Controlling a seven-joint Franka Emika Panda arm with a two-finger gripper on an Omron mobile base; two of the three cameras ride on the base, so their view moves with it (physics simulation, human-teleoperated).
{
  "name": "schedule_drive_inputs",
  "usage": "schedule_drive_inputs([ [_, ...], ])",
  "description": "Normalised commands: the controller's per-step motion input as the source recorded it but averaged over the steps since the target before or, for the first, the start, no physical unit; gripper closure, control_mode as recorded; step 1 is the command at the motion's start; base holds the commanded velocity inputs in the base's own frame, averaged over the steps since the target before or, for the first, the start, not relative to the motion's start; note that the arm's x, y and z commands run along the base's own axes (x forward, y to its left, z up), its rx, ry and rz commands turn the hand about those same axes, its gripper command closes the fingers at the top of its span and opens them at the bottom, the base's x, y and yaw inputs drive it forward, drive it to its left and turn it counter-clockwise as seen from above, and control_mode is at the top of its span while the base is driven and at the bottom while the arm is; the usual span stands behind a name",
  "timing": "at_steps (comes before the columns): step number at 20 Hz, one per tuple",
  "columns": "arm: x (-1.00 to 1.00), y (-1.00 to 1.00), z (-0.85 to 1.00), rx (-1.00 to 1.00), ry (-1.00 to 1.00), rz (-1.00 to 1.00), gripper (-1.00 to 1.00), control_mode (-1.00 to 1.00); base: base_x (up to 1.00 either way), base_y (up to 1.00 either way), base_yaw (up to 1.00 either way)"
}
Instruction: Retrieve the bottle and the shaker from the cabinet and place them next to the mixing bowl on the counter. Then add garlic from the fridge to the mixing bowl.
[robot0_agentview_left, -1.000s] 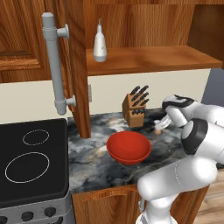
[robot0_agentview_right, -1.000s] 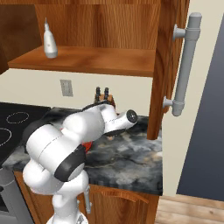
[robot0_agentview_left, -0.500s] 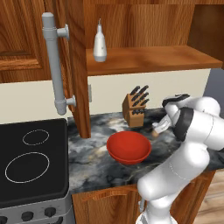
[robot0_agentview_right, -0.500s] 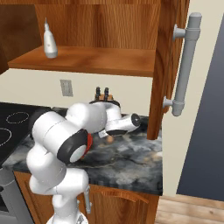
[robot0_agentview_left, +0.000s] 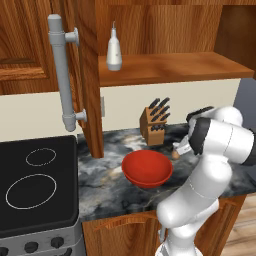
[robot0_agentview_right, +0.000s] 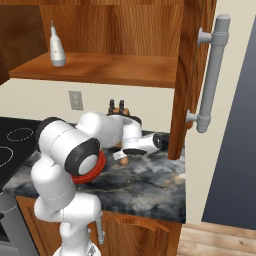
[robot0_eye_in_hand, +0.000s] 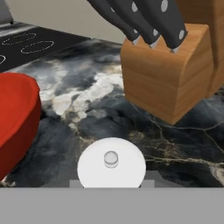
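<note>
Arm swung lower toward dark marble tabletop (robot0_agentview_left: 115, 190); gripper (robot0_agentview_right: 121, 156) clamped on small white-capped shaker (robot0_eye_in_hand: 111, 163), just right of red mixing bowl (robot0_agentview_left: 147, 168).

White round shaker top (robot0_eye_in_hand: 111, 163) at bottom centre, small knob in middle. Red mixing bowl (robot0_eye_in_hand: 15, 122) at left edge. Wooden knife block (robot0_eye_in_hand: 168, 78) upper right, dark handles protruding. All on dark marbled table (robot0_eye_in_hand: 87, 94). Stove burners (robot0_eye_in_hand: 26, 46) upper left.
</note>
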Motion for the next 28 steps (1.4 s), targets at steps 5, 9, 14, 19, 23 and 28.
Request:
schedule_drive_inputs([
  [5,0.00,0.21,-0.16,0.01,0.00,0.02,1.00,-1.00,0.00,0.00,0.00],
  [9,0.00,0.33,-0.14,0.02,0.00,0.02,1.00,-1.00,0.00,0.00,0.00],
  [14,0.00,0.35,-0.18,0.01,0.00,0.02,1.00,-1.00,0.00,0.00,0.00],
  [19,0.00,0.35,-0.23,0.00,0.00,0.02,1.00,-1.00,0.00,0.00,0.00],
  [23,-0.03,0.18,-0.28,0.00,-0.02,0.03,1.00,-1.00,0.00,0.00,0.00],
  [28,-0.10,0.07,-0.30,0.00,-0.04,0.03,-1.00,-1.00,0.00,0.00,0.00],
])
